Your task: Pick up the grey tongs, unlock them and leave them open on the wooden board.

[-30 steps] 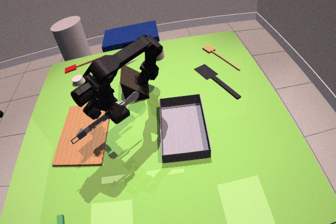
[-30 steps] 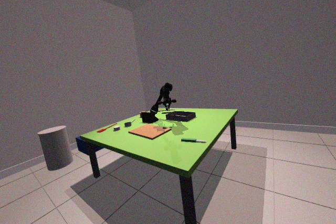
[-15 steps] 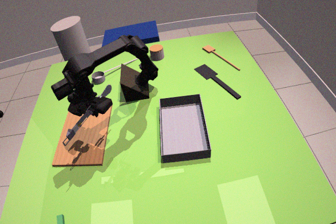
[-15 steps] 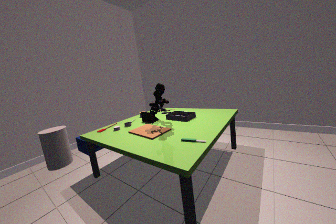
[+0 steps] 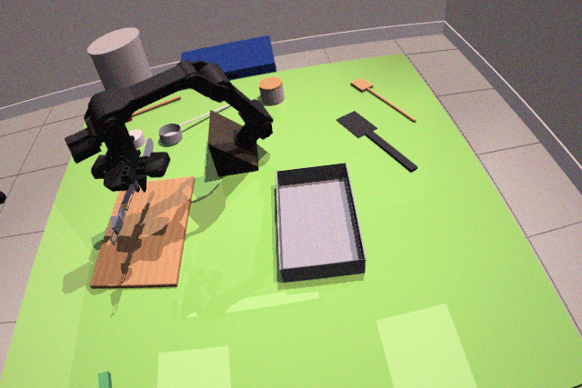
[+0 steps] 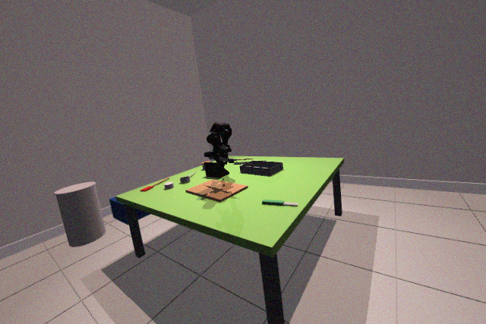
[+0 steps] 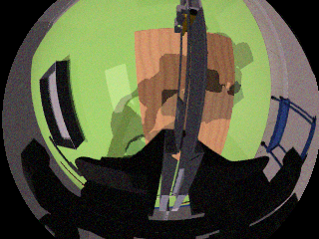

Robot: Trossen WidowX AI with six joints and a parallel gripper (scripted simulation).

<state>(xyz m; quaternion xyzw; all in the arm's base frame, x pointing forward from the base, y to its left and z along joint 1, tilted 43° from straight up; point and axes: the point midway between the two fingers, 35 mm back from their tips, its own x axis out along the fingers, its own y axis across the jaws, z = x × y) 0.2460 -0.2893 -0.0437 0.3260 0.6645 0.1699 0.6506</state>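
Observation:
The grey tongs (image 5: 117,223) (image 7: 195,75) are held in the air above the wooden board (image 5: 159,268) (image 6: 196,190) (image 7: 155,45). Their hinge end, with a small yellow part, points toward the board's front left in the top view. Their other end extends behind the gripper. The two arms look close together; whether the lock is engaged cannot be told. My gripper (image 5: 135,183) (image 7: 173,133) is shut on the tongs around their middle. The roasting tin (image 5: 324,272) (image 6: 257,171) (image 7: 73,119) stands to the right of the board, with no tongs across it.
A round metal cup (image 5: 170,135) with a long handle and a small white cylinder (image 5: 136,138) stand behind the board. An orange-topped jar (image 5: 271,91) stands farther back. A black spatula (image 5: 390,150) lies behind the tin. A green-handled tool (image 6: 273,202) lies near the front.

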